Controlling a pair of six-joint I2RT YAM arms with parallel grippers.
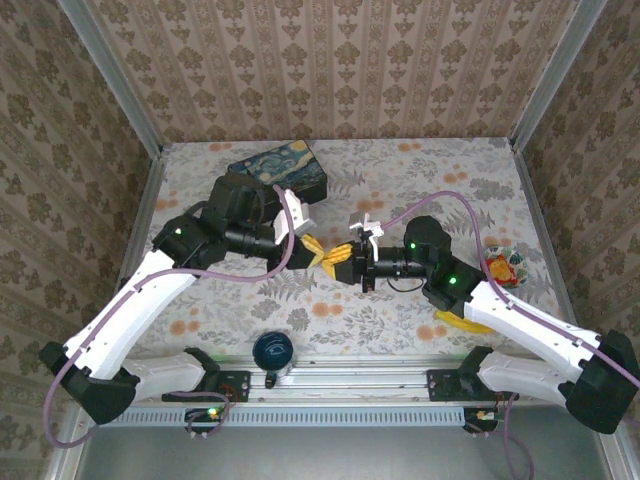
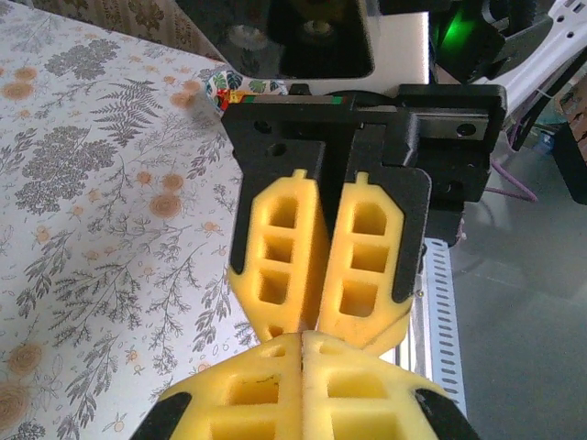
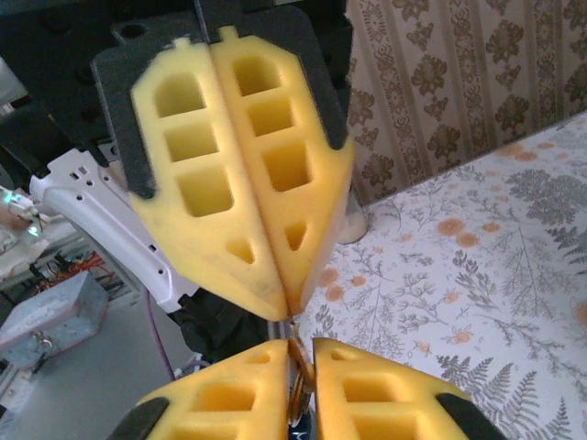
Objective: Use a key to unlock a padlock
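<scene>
Above the middle of the table my two grippers meet tip to tip. In the right wrist view the brass-gold padlock [image 3: 299,380] sits between the yellow fingers of my right gripper [image 3: 303,348], which is shut on it. A thin grey sliver, the key [image 3: 278,330], sticks out of the shut tips of my left gripper [image 3: 286,312] and reaches the padlock's top. In the top view the left gripper [image 1: 313,245] and right gripper [image 1: 342,253] touch noses. In the left wrist view my left gripper [image 2: 303,337] is pressed shut, facing the right gripper's fingers [image 2: 275,257].
The Starry Night painted tin [image 1: 283,168] lies at the back behind the left arm. A dark blue round object [image 1: 272,350] stands at the near edge between the bases. A colourful bowl [image 1: 503,265] and a yellow object [image 1: 462,322] sit by the right arm.
</scene>
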